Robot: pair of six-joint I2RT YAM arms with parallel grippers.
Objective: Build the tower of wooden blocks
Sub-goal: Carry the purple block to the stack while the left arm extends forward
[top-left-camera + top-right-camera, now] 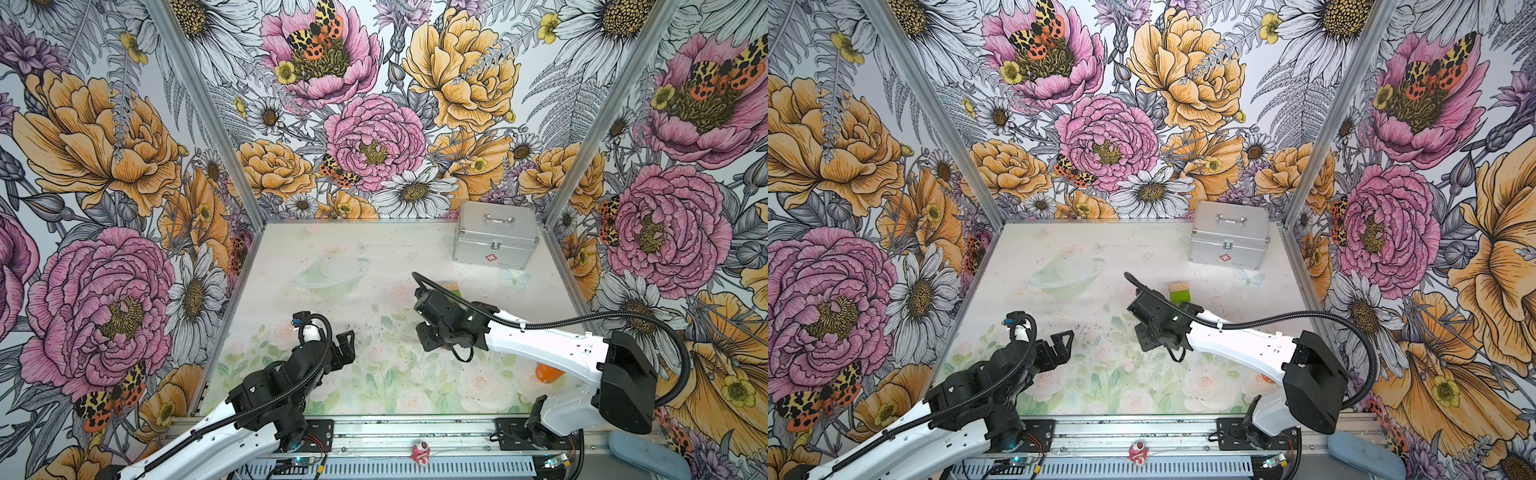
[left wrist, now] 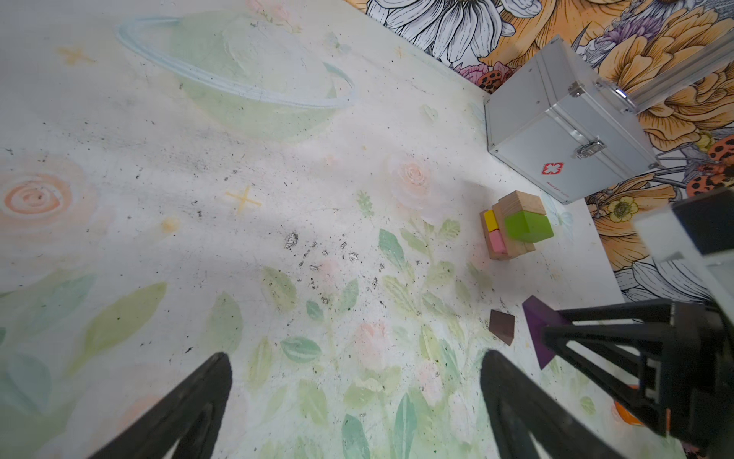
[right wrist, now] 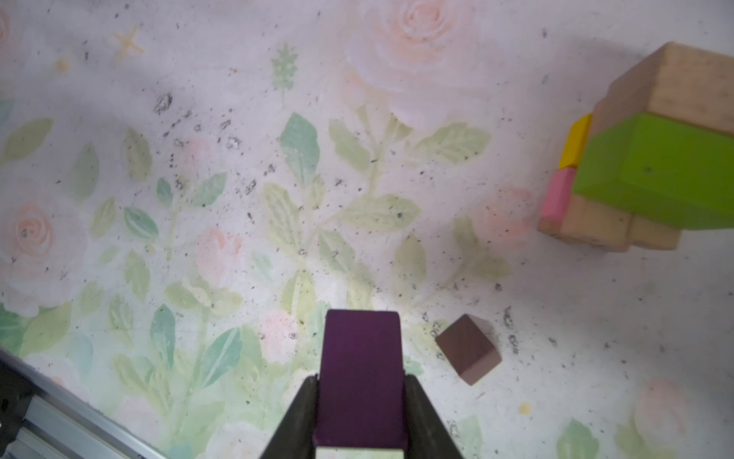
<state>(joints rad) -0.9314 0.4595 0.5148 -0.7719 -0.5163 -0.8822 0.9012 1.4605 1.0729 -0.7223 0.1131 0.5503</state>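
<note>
The wood block tower (image 2: 512, 228) stands right of the table's middle, in front of the silver case. It has tan bricks at the bottom, a yellow and a pink brick (image 3: 558, 194) above them, and a lime-green brick (image 3: 655, 171) beside a tan one on top. In a top view only its green and tan top (image 1: 1179, 294) shows past the right arm. My right gripper (image 3: 362, 381) is shut on a purple brick (image 3: 361, 357), a little above the table, left of and nearer than the tower. A dark-brown brick (image 3: 468, 349) lies loose just beside it. My left gripper (image 2: 355, 357) hangs open and empty over the table's left front.
A silver metal case (image 1: 496, 237) stands at the back right corner. An orange bottle (image 1: 548, 372) lies under the right arm near the front right. Flowered walls close three sides, and a metal rail (image 1: 415, 428) runs along the front edge.
</note>
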